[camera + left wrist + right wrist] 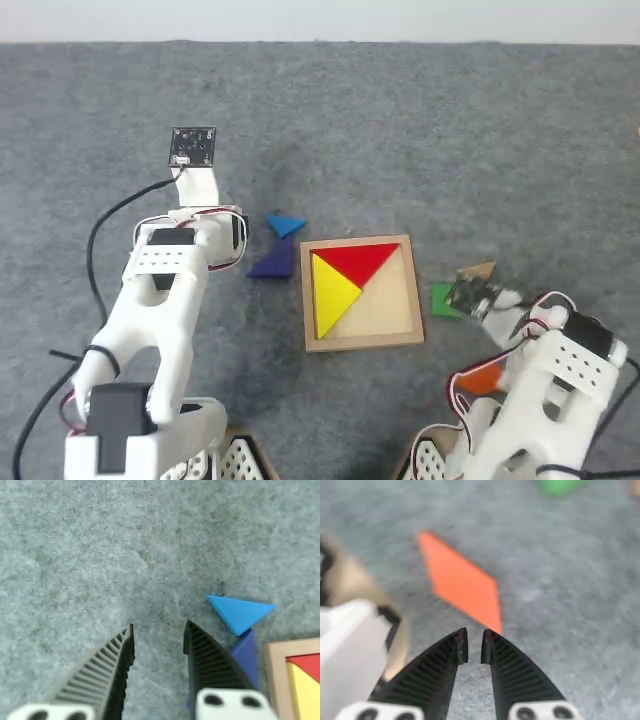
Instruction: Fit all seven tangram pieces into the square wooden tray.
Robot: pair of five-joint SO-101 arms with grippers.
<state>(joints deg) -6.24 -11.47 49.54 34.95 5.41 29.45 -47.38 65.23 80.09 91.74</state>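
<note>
Orange parallelogram (462, 582) is the piece in play, lying flat on the grey carpet (100, 555), out past the tray's right side and close to the right arm's base. Its long axis runs from one sharp corner, right at the tips of the right gripper (474, 646), away to the far sharp corner. That near corner points straight at the fingertips.

The jaws are down to a narrow slit and hold nothing. This looks like the pickup step for the parallelogram. The next move probably calls for a wider opening, a shift toward the piece's middle, and a pinch across its short width.

Beyond it lie a green piece (559, 486) and a tan piece (478, 270), both outside the tray. The square wooden tray (360, 343) holds the red triangle (355, 262) and yellow triangle (332, 292), edge to edge. That leaves five to go, I'd say.

On the tray's other side, the left gripper (159, 637) hangs partly open and empty over carpet. Near it, the light blue triangle (240, 612) points a corner at the dark blue piece (246, 655).
</note>
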